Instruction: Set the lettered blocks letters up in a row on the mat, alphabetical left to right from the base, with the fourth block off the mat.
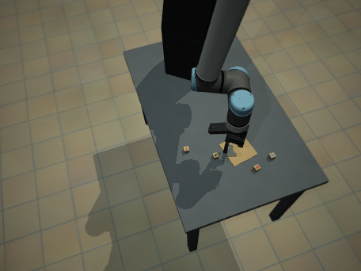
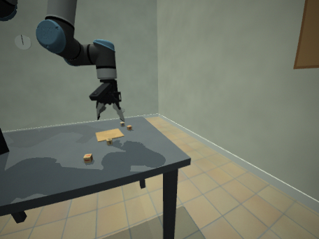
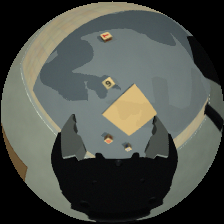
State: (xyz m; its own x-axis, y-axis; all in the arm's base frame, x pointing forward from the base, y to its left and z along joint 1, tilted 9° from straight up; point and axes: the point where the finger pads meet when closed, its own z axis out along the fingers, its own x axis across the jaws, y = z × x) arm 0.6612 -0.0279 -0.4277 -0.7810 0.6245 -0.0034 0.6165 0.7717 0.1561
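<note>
Above the table (image 1: pixel 277 131) (image 2: pixel 45 175) (image 3: pixel 170 65), an empty gripper (image 1: pixel 231 148) (image 2: pixel 110 119) (image 3: pixel 115 135) is hanging wide open.
Four blocks are sitting off the mat (image 1: pixel 243 152) (image 2: pixel 110 134) (image 3: pixel 130 110); the red-marked block (image 1: pixel 186 149) (image 2: pixel 87 158) (image 3: pixel 106 36) is lying farthest out, probably light and stiff, inviting a level squeeze across opposite sides.

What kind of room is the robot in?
Maybe a lab or workroom: there's a robot arm over a plain table, tiled floor, and a round clock on the wall.
</note>
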